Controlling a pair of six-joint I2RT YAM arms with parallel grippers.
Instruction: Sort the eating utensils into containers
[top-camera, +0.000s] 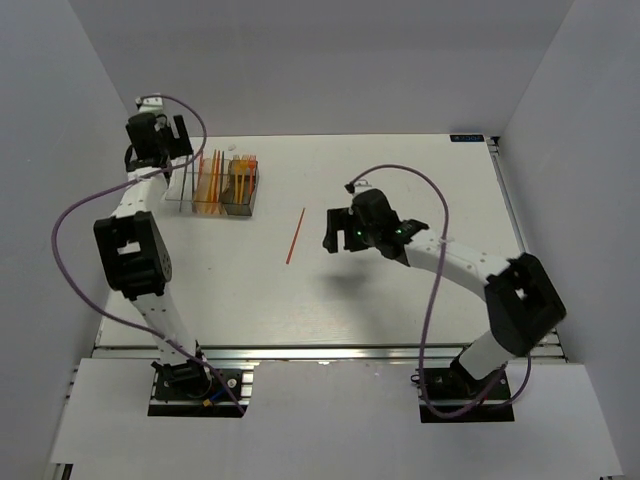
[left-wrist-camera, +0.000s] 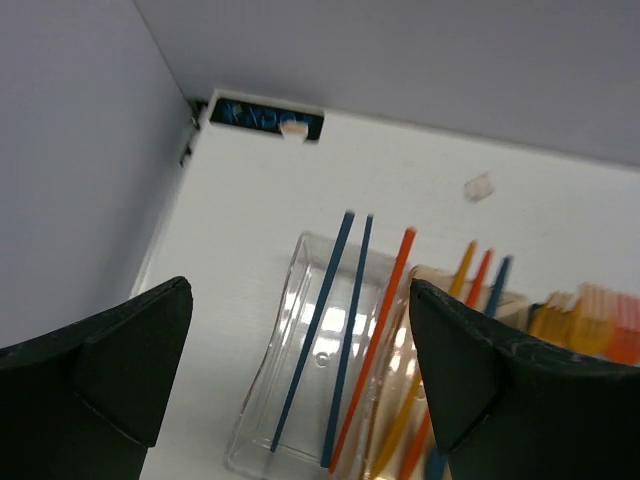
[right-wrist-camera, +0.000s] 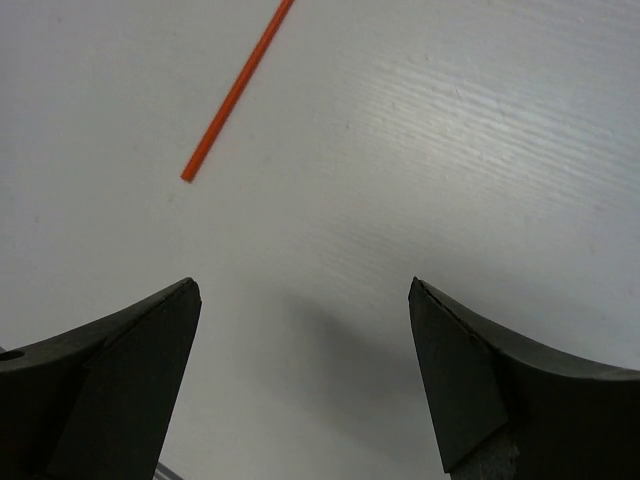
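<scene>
A: Which utensil isn't sorted?
B: One loose orange stick (top-camera: 295, 236) lies flat on the table (top-camera: 400, 300), well apart from the containers (top-camera: 218, 187) at the far left. Your right gripper (right-wrist-camera: 305, 290) hovers near it, jaws spread wide, touching nothing.
A: And my left?
B: Your left gripper (left-wrist-camera: 300, 292) hangs over the clear box (left-wrist-camera: 262, 400), the leftmost of three joined boxes. Its jaws stand wide apart with nothing clamped.
A: What do the wrist cameras add?
B: From above, that box shows only thin lines. Your left wrist view shows two blue sticks (left-wrist-camera: 313, 330) leaning in it and one orange stick (left-wrist-camera: 374, 340) by the wall shared with the tan-orange box (top-camera: 210, 190); I can't tell which side of that wall it stands on. The middle box holds at least two orange sticks and a blue one. The dark box (top-camera: 240, 195) holds pale orange pieces, too blurred to count. Your right wrist view shows only one end of the loose stick.
A: Totals?
B: Three boxes, one stick on the table, two grippers, both released.
</scene>
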